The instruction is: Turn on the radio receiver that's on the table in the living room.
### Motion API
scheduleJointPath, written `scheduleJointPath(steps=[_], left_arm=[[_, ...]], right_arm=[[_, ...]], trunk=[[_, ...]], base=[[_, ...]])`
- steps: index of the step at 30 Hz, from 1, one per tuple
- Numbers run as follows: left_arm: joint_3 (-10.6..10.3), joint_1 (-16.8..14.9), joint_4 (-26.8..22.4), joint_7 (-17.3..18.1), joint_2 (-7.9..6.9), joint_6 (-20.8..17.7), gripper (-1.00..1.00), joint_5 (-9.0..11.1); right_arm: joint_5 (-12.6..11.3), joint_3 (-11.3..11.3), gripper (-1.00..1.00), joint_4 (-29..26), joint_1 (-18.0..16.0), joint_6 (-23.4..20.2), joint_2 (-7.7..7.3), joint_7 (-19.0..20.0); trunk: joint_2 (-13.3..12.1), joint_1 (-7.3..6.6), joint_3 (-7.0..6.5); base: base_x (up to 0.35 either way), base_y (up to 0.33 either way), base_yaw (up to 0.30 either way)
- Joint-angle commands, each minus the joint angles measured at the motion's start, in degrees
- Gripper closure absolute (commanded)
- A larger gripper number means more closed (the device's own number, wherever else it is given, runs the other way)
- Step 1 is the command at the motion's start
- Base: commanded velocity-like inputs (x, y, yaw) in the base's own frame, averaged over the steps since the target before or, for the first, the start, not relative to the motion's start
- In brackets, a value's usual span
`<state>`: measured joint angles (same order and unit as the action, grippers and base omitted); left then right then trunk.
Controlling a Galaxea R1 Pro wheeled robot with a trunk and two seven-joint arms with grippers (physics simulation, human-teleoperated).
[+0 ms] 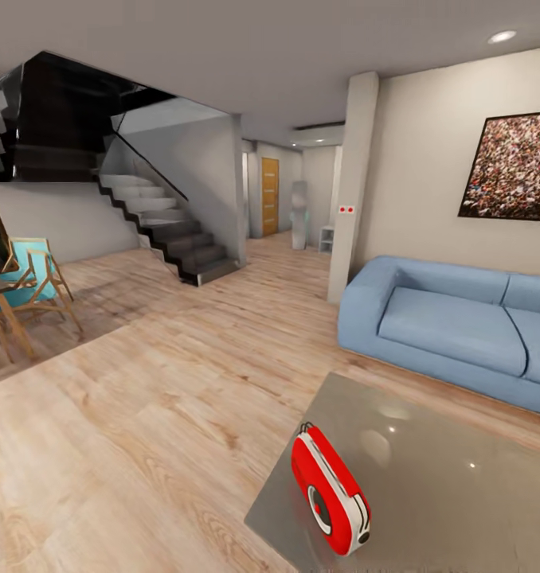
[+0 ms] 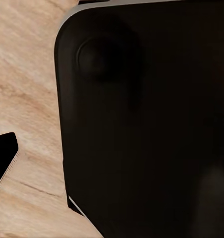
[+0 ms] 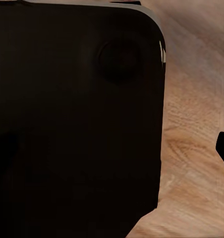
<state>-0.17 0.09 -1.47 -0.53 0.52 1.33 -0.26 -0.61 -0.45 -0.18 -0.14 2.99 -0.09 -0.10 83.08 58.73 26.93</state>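
Item: radio receiver (image 1: 331,491). Small, bright red, rounded-rectangle body with a white-silver band round its edge; round grey dial on the face turned toward the camera; thin wire handle at its upper end. Stands on edge, leaning a little, on the near-left corner of the bench (image 1: 445,485).

Bearer: the bench, a low piece with a glossy grey-taupe top that mirrors the ceiling lights. The radio receiver is the one thing seen on the part of it in view.

Surroundings: light-blue sofa (image 1: 461,322) just beyond the bench's far edge; large speckled crowd picture (image 1: 513,167) on the pale wall above it; light wood plank floor (image 1: 142,414) stretching left toward a dark staircase (image 1: 162,223), a wooden door (image 1: 270,195) down the corridor, and a wooden chair with turquoise seat (image 1: 27,282) at the far left.

Tools: each wrist view looks onto a dark rounded panel, apparently part of the robot's own body, with floor planks beside it. How far either tool is spread cannot be told; nothing is seen held.

Step in hand: judged as the approach, the robot near the bench, neither arm raised into the head view.

Next move calls for: closing on the bench's near corner, lifting one arm clear, and bringing a tool to the radio's dial face to press or turn its switch without tipping the upright body over.
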Motion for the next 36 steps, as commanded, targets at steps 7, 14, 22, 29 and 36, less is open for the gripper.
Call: scheduleJointPath(steps=[7, 14, 22, 29, 36], left_arm=[[0.0, 0.0, 0.0, 0.0, -0.01, 0.0, -1.0, 0.0], [0.0, 0.0, 0.0, 0.0, -0.07, 0.0, -1.0, 0.0], [0.0, 0.0, 0.0, 0.0, -0.08, 0.0, -1.0, 0.0], [0.0, 0.0, 0.0, 0.0, -0.08, 0.0, -1.0, 0.0], [0.0, 0.0, 0.0, 0.0, -0.08, 0.0, -1.0, 0.0]], right_arm=[[0.0, 0.0, -1.0, 0.0, 0.0, 0.0, 0.0, 0.0], [0.0, -0.1, -1.0, 0.0, 0.0, -0.1, 0.0, 0.0], [0.0, -0.1, -1.0, 0.0, 0.0, -0.1, 0.0, 0.0], [0.0, 0.0, -1.0, 0.0, 0.0, -0.1, 0.08, 0.0], [0.0, 0.0, -1.0, 0.0, 0.0, -0.1, 0.04, 0.0]], trunk=[[0.0, 0.0, 0.0], [0.0, 0.0, 0.0], [0.0, 0.0, 0.0], [0.0, 0.0, 0.0], [0.0, 0.0, 0.0]], base=[[0.0, 0.0, -0.279], [0.0, 0.0, -0.071], [0.117, 0.0, -0.003], [0.305, 0.0, 0.0], [0.271, 0.0, 0.0]])
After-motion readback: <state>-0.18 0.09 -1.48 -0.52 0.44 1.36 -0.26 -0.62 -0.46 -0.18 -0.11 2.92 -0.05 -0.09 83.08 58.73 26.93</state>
